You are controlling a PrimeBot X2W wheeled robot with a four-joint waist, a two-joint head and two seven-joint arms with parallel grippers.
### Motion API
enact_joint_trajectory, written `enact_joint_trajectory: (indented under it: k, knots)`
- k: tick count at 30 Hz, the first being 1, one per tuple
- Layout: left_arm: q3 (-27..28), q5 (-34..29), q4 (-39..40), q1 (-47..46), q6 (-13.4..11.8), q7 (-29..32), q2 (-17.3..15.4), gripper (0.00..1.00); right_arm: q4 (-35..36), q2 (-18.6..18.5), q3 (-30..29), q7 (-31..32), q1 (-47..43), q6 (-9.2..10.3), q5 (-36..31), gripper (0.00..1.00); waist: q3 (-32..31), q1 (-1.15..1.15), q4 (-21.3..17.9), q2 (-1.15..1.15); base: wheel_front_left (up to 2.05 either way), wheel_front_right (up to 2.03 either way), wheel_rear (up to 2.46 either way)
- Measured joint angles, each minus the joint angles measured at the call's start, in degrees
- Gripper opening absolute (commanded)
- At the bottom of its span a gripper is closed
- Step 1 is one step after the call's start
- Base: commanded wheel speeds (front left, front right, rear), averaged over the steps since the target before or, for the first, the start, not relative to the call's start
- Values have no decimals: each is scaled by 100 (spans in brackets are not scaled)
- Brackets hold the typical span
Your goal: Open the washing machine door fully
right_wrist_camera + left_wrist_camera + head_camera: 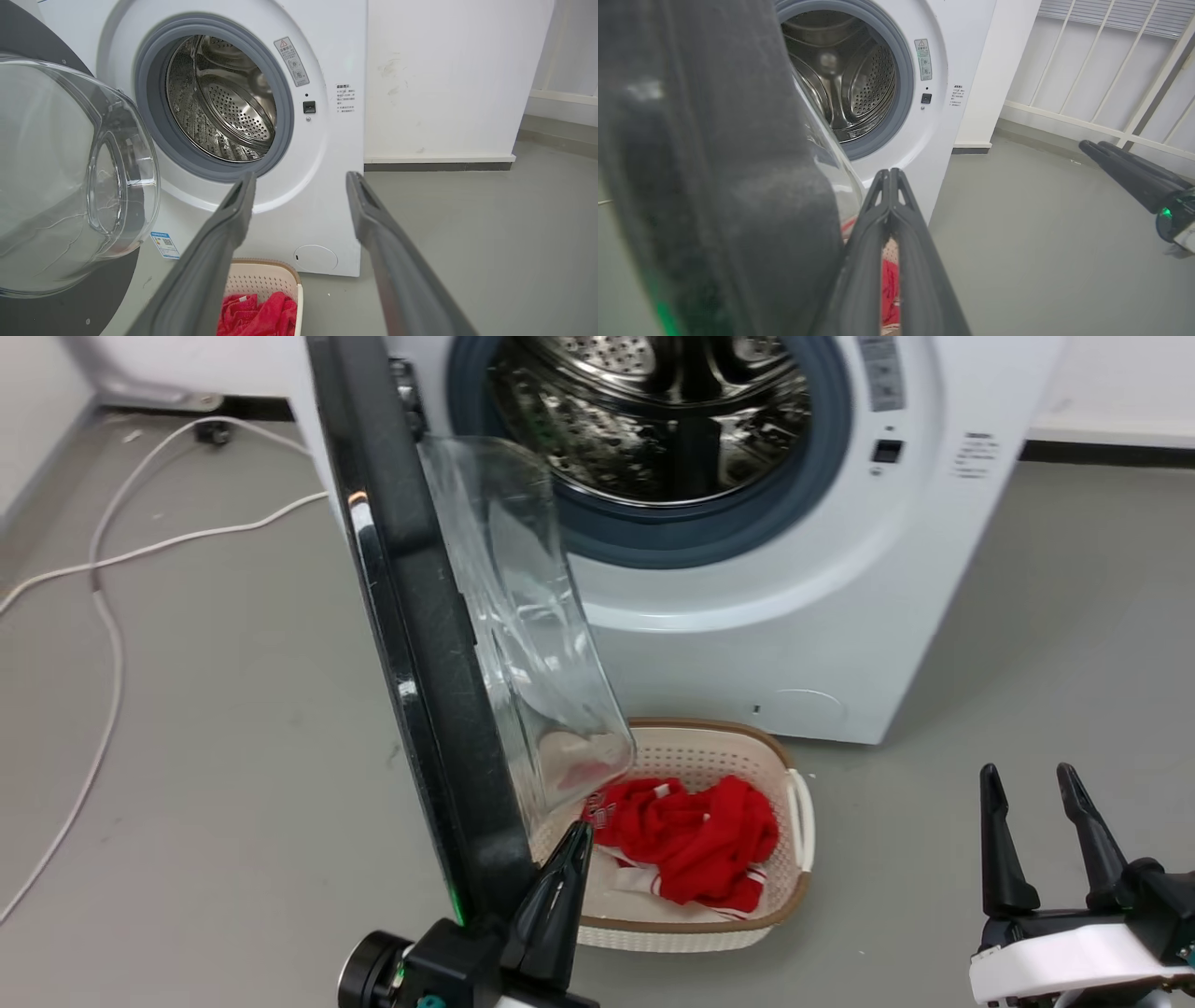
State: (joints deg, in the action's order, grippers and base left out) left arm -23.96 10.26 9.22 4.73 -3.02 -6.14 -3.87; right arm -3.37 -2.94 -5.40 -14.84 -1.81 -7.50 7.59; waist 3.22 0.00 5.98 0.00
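Because the washing machine door point(420, 644) is hinged on the left of the washing machine point(794, 644), it is seen edge-on from the head view, swung out roughly square to the white front, with its clear glass bowl point(523, 644) bulging toward the side of the opening; the steel drum point(653, 420) is thus laid bare, yet the door is judged only part-way through its swing, since more travel toward the left appears to be available. The left gripper point(579, 835) is held with its fingers pressed together and nothing between them, just beside the inner face of the door near its free edge; this closed, wedge-like form is judged to be meant for pushing, not grasping, though actual contact cannot be confirmed. The right gripper point(1027, 775) is kept well apart at the lower right, its fingers spread and empty, presumably so that the door's path is left unobstructed. A laundry basket point(709, 737) with red clothes point(700, 835) is set on the floor before the machine, below the bowl; care is likely called for so that it is not struck by the left arm.
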Motion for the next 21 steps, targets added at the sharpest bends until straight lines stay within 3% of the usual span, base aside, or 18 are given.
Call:
enact_joint_trajectory:
  k: [14, 21]
  knots:
    - [444, 111, 227, 449, -368, 31, -260, 0, 21, 2, 7, 34, 5, -1, 1, 100, -22, 0, 1206, 0, 0, 0, 0]
    - [870, 277, 174, 429, -530, -70, -355, 0, 3, 2, 79, 75, 33, -1, 3, 100, -14, 0, 1447, 0, 0, 0, 0]
